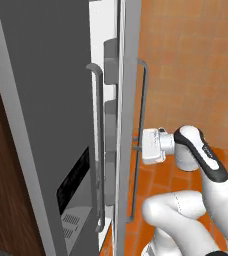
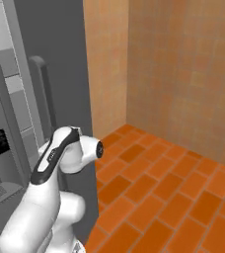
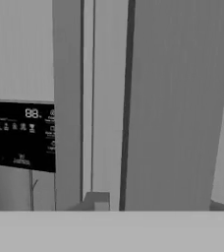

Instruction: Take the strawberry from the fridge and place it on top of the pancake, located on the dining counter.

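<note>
Because the strawberry sits somewhere inside the fridge (image 1: pixel 46 100) and cannot be seen from outside, the arm is working on the door first. Nearest the base, the white arm (image 1: pixel 201 210) bends up from below and levels its wrist sideways so the gripper (image 1: pixel 137 142) meets the right door's handle (image 1: pixel 142 120) square on, at about mid-height of the bar. Its fingers appear pressed together around that thin vertical bar, a hold suited to pulling the door outward. Just beyond, the hand view looks past the grey bar to the gap between the two doors, the right one already well ajar. Farther left lies the black dispenser panel (image 3: pixel 18 135) on the left door. Behind everything stand the orange tiled wall (image 2: pixel 183 74) and brick-patterned floor (image 2: pixel 173 192).
</note>
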Motion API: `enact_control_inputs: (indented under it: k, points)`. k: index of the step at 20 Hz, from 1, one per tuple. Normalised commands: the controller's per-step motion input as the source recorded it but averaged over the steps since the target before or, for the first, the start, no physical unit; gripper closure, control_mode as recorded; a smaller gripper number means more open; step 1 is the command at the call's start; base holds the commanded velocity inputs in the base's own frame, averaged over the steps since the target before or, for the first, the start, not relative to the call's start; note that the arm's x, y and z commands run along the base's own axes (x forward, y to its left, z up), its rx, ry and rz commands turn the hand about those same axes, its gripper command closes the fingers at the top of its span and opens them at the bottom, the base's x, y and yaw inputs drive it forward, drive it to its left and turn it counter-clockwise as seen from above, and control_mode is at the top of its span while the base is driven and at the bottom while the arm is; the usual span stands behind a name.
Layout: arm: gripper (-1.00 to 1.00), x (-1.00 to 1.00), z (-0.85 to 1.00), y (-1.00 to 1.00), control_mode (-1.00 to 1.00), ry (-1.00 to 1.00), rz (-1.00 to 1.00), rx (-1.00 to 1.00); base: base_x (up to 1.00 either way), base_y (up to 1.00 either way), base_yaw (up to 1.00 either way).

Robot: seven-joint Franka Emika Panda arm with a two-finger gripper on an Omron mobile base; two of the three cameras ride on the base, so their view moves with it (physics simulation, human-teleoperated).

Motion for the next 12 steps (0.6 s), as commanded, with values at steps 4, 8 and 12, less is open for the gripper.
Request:
enact_control_inputs:
  k: [4,8,12]
  points:
    - [1.0,0.0,0.29,-1.0,-1.0,0.08,0.0,0.15,0.0,0.0,0.0]
    - [1.0,0.0,0.03,-1.0,-1.0,0.0,0.0,0.17,0.0,0.0,0.0]
    - [1.0,0.0,0.03,-1.0,-1.0,0.0,-0.01,0.14,0.0,0.0,0.0]
